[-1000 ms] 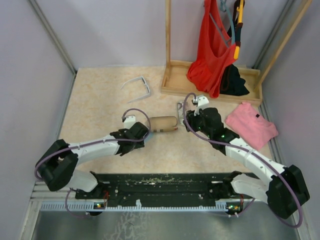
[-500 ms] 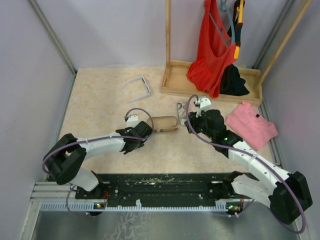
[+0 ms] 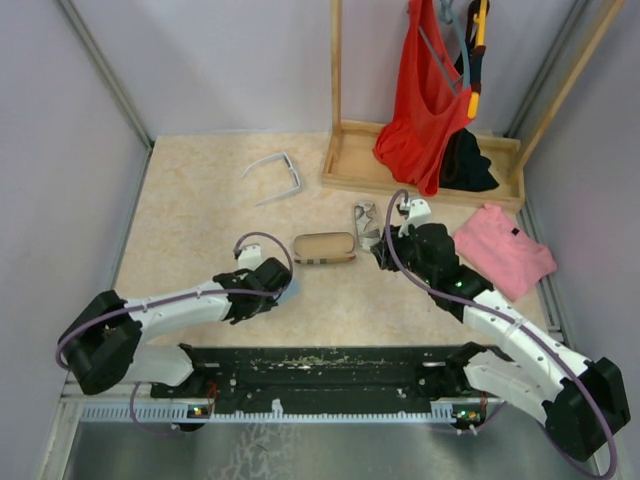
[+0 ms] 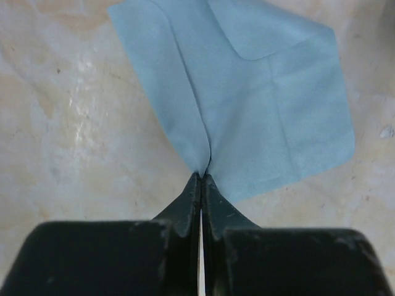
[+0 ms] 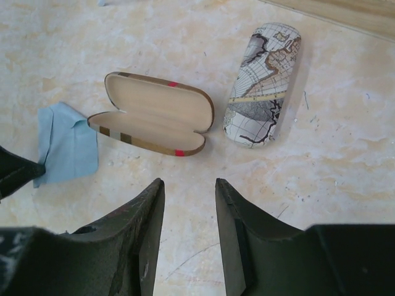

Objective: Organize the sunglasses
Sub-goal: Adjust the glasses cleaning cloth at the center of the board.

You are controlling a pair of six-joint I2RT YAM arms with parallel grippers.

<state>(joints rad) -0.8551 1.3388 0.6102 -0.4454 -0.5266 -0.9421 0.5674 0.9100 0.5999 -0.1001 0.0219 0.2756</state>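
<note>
The white-framed sunglasses (image 3: 275,172) lie open at the back of the table, away from both arms. My left gripper (image 4: 202,177) is shut on the near edge of a light blue cloth (image 4: 265,92), which lies puckered and mostly flat on the tabletop. In the top view, the left gripper (image 3: 279,288) sits left of the open brown-striped case (image 3: 325,247). My right gripper (image 5: 189,185) hangs open above bare table, just short of that brown-striped case (image 5: 154,117), which holds nothing. A closed map-patterned case (image 5: 262,86) lies to its right.
A wooden rack base (image 3: 350,165) stands at the back right, with a red garment (image 3: 425,90) hanging over it and a dark cloth (image 3: 468,165) inside. A folded pink cloth (image 3: 503,250) lies at the right. Grey walls bound the table on both sides.
My left gripper has shut on the blue cloth and drawn back from the striped case toward the near left. The right arm has shifted slightly nearer, with its jaws a little narrower.
</note>
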